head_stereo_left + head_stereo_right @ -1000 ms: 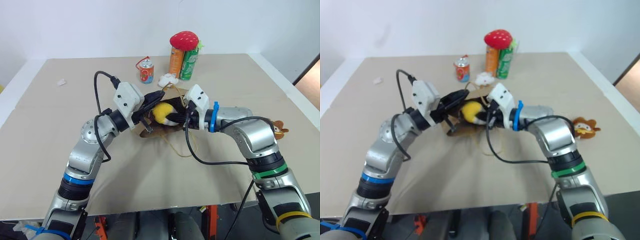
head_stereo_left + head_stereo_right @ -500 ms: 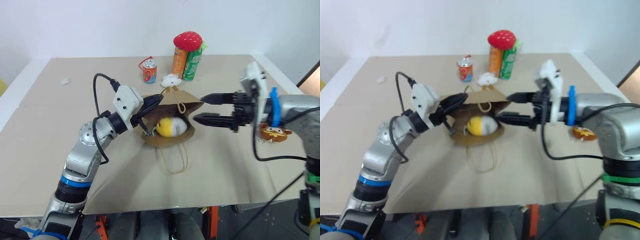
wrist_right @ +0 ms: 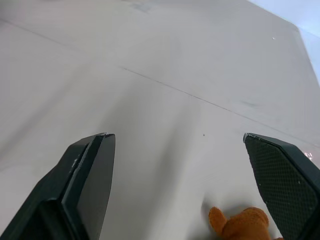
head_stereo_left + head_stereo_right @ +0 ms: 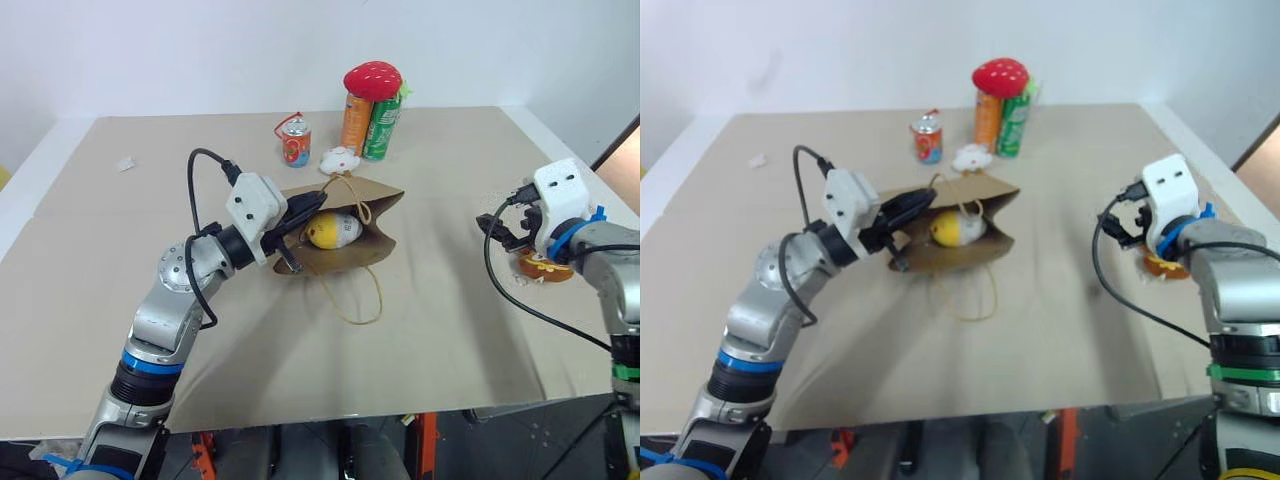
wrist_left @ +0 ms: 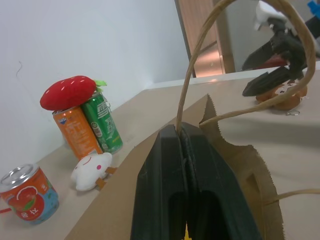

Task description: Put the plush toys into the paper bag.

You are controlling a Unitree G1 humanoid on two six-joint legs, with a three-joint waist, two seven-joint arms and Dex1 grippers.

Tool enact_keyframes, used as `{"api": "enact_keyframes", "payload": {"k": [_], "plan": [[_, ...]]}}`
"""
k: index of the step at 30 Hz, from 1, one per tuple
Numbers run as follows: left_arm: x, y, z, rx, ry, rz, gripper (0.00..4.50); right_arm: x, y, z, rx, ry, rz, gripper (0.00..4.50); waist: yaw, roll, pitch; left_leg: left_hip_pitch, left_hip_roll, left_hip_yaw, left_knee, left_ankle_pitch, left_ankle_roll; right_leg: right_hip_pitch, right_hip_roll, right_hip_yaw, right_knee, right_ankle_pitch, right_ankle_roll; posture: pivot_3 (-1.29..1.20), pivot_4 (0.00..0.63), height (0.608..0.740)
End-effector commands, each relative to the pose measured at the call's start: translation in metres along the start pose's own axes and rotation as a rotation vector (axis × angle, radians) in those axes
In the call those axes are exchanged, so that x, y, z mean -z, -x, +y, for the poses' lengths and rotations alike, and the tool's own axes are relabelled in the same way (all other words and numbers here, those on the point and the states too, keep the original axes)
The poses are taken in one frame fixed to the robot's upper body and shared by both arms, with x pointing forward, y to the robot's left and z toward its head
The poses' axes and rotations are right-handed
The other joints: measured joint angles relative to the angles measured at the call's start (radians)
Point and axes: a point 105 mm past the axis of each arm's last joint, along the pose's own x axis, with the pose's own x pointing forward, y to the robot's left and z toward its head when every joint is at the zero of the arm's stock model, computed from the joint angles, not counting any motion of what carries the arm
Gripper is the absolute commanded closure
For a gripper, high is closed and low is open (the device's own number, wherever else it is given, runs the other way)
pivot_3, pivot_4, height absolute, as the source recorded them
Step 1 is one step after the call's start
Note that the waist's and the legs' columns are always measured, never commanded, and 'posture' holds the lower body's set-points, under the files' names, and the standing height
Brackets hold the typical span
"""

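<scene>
The left gripper (image 4: 300, 212) pinches the bag (image 4: 345, 240) rim so the egg toy (image 4: 333, 229) stays in, while the wide-open right gripper (image 3: 185, 190) probably aims for the monkey (image 3: 241, 224) at the table's (image 4: 420, 330) three o'clock edge.

Matt kraft paper bag (image 4: 345, 240), fuzzy plush egg toy (image 4: 333, 230), glossy cans (image 4: 366, 125).

You can't read any lettering here. The orange can (image 5: 76, 131) and the green can (image 5: 102, 125), standing well beyond your left claw (image 5: 184, 145), carry pale vertical print too blurred to make out. The small red can (image 5: 26, 194), off to the side of that same claw, shows a blue and white picture but no clear words. The paper bag (image 4: 352, 236) is plain.
</scene>
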Motion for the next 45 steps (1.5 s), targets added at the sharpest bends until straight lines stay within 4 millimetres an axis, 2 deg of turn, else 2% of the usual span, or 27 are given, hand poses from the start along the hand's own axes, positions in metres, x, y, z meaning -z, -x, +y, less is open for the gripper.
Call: {"api": "enact_keyframes", "payload": {"k": [1,4,7,11,16,19,22,28,30,32,36,38,41,43,45], "plan": [[-0.013,0.000,0.001,-0.012,-0.030,-0.036,4.50,-0.001,0.018,-0.032,0.310,-0.078,-0.044,0.08,0.000,0.000,0.000,0.000,0.001,-0.001,0.001,0.000,0.000,0.001,0.001,0.000,0.000,0.001,0.002,0.00,0.150,0.740],[-0.012,0.000,0.000,-0.016,-0.028,-0.035,4.50,0.024,0.029,-0.037,0.449,-0.149,0.012,0.08,0.001,0.000,0.000,0.000,0.001,0.000,0.001,0.000,0.000,0.000,0.001,0.000,0.000,0.001,0.002,0.00,0.150,0.740],[-0.012,0.000,-0.002,-0.018,-0.024,-0.034,4.50,0.039,0.037,-0.041,0.536,-0.150,0.041,0.08,0.000,0.000,0.000,0.000,0.001,0.001,0.002,0.000,0.000,0.002,0.001,0.001,0.000,-0.001,-0.001,0.00,0.150,0.740],[-0.011,0.000,-0.002,-0.020,-0.021,-0.029,4.50,0.064,0.036,-0.038,0.561,-0.236,0.113,0.08,-0.001,0.001,0.000,0.002,0.001,0.002,0.002,0.000,0.000,0.002,0.001,0.002,0.000,0.000,-0.002,0.00,0.150,0.740],[-0.010,0.000,-0.001,-0.022,-0.021,-0.026,4.50,0.079,0.033,-0.038,0.585,-0.331,0.152,0.08,-0.001,0.001,0.000,0.002,0.003,0.002,0.002,0.000,0.000,0.002,0.003,0.002,0.000,0.000,-0.003,0.00,0.150,0.740],[-0.011,0.000,-0.001,-0.026,-0.022,-0.026,4.50,0.083,0.030,-0.037,0.567,-0.341,0.164,0.88,-0.001,0.001,-0.001,0.002,0.003,0.003,0.002,0.000,0.001,0.002,0.003,0.002,0.000,0.000,-0.003,0.00,0.150,0.740],[-0.010,0.001,-0.001,-0.028,-0.023,-0.026,4.50,0.087,0.030,-0.039,0.568,-0.345,0.174,2.18,-0.001,0.001,-0.001,0.002,0.003,0.003,0.002,0.001,0.001,0.002,0.003,0.002,0.000,0.000,-0.003,0.00,0.150,0.740],[-0.010,0.002,0.000,-0.029,-0.024,-0.024,4.50,0.091,0.030,-0.040,0.556,-0.331,0.186,4.47,-0.001,0.001,-0.001,0.002,0.003,0.003,0.002,0.001,0.001,0.002,0.003,0.002,0.000,0.000,-0.003,0.00,0.150,0.740],[-0.010,0.002,0.000,-0.029,-0.025,-0.024,4.50,0.091,0.030,-0.039,0.542,-0.319,0.185,4.47,-0.001,0.001,-0.001,0.002,0.003,0.003,0.002,0.001,0.001,0.002,0.003,0.002,0.000,0.000,-0.003,0.00,0.150,0.740],[-0.010,0.002,0.001,-0.029,-0.025,-0.024,4.50,0.084,0.028,-0.036,0.513,-0.268,0.158,4.47,-0.001,0.001,-0.001,0.002,0.003,0.003,0.002,0.001,0.001,0.002,0.003,0.002,0.000,0.000,-0.003,0.00,0.150,0.740],[-0.010,0.002,0.001,-0.026,-0.027,-0.023,4.50,0.048,0.017,-0.024,0.376,-0.190,0.042,4.47,-0.004,0.001,-0.001,0.002,0.003,0.003,0.002,0.001,0.001,0.002,0.003,0.002,0.000,0.000,-0.003,0.00,0.150,0.740],[-0.010,0.001,0.002,-0.025,-0.030,-0.023,4.50,0.026,0.014,-0.013,0.264,-0.137,-0.018,4.47,-0.004,0.001,-0.001,0.002,0.003,0.004,0.002,0.001,0.001,0.002,0.003,0.002,0.000,0.000,-0.003,0.00,0.150,0.740],[-0.009,-0.001,0.003,-0.021,-0.041,-0.019,4.50,0.002,0.014,0.003,0.132,-0.149,-0.060,4.47,-0.003,0.001,0.000,0.002,0.004,0.003,0.002,0.001,0.001,0.002,0.003,0.002,0.000,0.000,-0.003,0.00,0.150,0.740],[-0.009,-0.002,0.000,-0.012,-0.046,-0.020,4.50,-0.024,0.018,0.020,-0.006,-0.125,-0.118,4.47,-0.002,0.001,0.000,0.002,0.004,0.003,0.002,0.001,0.001,0.002,0.003,0.001,0.000,0.000,-0.003,0.00,0.150,0.740],[-0.009,-0.003,0.000,-0.012,-0.046,-0.022,4.50,-0.041,0.025,0.034,-0.161,-0.090,-0.143,4.47,-0.002,0.001,0.000,0.002,0.004,0.003,0.002,0.001,0.001,0.002,0.003,0.001,0.000,0.000,-0.003,0.00,0.150,0.740]]}}
